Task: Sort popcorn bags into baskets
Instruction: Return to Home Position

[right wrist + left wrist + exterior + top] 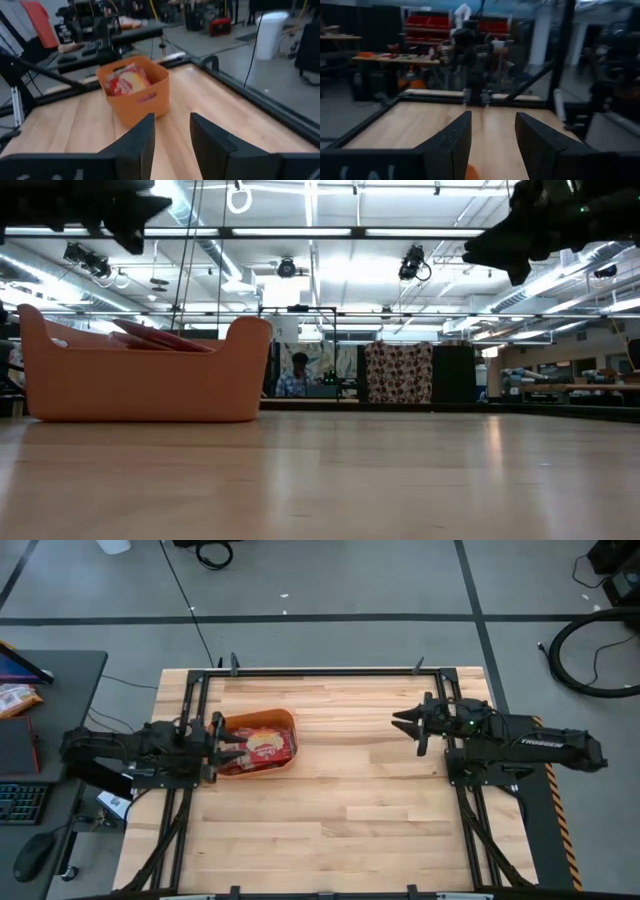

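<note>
popcorn bags (266, 747) all lie in the orange bin (262, 716) near the table's (350, 810) left edge, and none shows outside it. the left gripper (232, 745) over the bin's end and the right gripper (400, 723) by the right edge are both spread and empty. sorting looks done.

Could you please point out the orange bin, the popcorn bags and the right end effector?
orange bin (134, 109): right wrist view, near side wall.
popcorn bags (125, 81): right wrist view, topmost red packet.
right end effector (400, 723): high view, midway between its open fingertips.

Red-and-white popcorn bags (125, 81), orange tub (141, 100)
</note>
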